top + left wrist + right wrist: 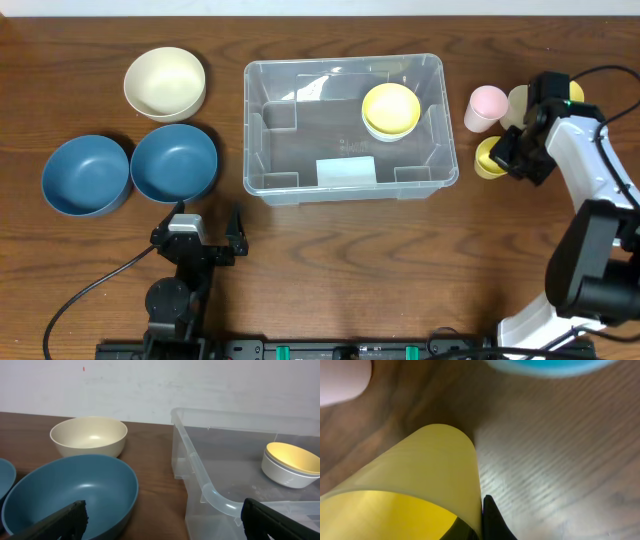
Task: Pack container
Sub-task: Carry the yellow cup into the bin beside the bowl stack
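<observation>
The container point(252, 130) is a large clear bin at mid-table, holding a yellow bowl point(390, 110) and a pale label point(345, 170). In the left wrist view the container's rim point(200, 480) is on the right and the yellow bowl point(292, 462) sits inside it. To the container's right stands a yellow cup point(488, 160). My right gripper point(508, 155) is shut on its wall. The right wrist view shows the yellow cup point(420, 475) with one dark fingertip point(492, 520) pressed against its outside and the other inside. My left gripper point(205, 228) stands open near the front edge, holding nothing.
A cream bowl point(165, 83) and two blue bowls point(85, 175) point(174, 162) sit left of the container. A pink cup point(486, 107) and a cream cup point(518, 100) stand beside the yellow cup. The nearest blue bowl point(75, 490) lies just ahead of my left fingers.
</observation>
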